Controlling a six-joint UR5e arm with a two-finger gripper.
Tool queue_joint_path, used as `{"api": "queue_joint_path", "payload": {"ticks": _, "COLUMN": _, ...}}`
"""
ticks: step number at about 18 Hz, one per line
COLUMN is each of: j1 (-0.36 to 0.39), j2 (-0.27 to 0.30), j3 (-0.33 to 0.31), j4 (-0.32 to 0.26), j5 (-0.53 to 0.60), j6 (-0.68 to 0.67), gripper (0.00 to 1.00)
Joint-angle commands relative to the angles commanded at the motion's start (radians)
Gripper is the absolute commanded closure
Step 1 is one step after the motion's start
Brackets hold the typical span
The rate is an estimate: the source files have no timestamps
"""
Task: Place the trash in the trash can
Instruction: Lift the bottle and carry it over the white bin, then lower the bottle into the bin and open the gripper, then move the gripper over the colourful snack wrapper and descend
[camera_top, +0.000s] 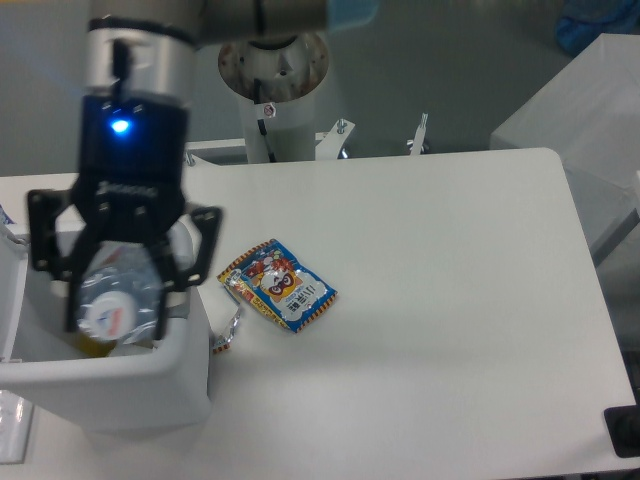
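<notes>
The crushed clear bottle (118, 298) hangs clamped over the open white bin (150, 380), while the blue-orange snack packet (278, 285) lies flat on the table just beside it.

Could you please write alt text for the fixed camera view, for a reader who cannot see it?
The robot's hand holds a crushed plastic bottle over the open white trash can. A blue-orange snack packet lies on the white table just right of the can.
</notes>
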Motion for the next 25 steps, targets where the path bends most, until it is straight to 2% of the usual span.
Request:
{"api": "queue_joint_path", "payload": {"ticks": 6, "j1": -0.017, "j2": 0.003, "j3": -0.015, "j4": -0.002, "j5": -0.002, "j6": -0.003, "gripper": 0.31}}
{"api": "queue_joint_path", "payload": {"ticks": 12, "j1": -0.017, "j2": 0.009, "j3": -0.068, "j4": -0.002, "j5": 0.000, "j6": 0.003, "gripper": 0.31}}
{"api": "queue_joint_path", "payload": {"ticks": 19, "j1": -0.019, "j2": 0.000, "j3": -0.061, "j4": -0.002, "j5": 0.002, "j6": 0.003, "gripper": 0.28}}
{"api": "queue_joint_path", "payload": {"ticks": 25, "j1": -0.017, "j2": 0.009, "j3": -0.091, "j4": -0.003, "j5": 0.002, "j6": 0.008, "gripper": 0.28}}
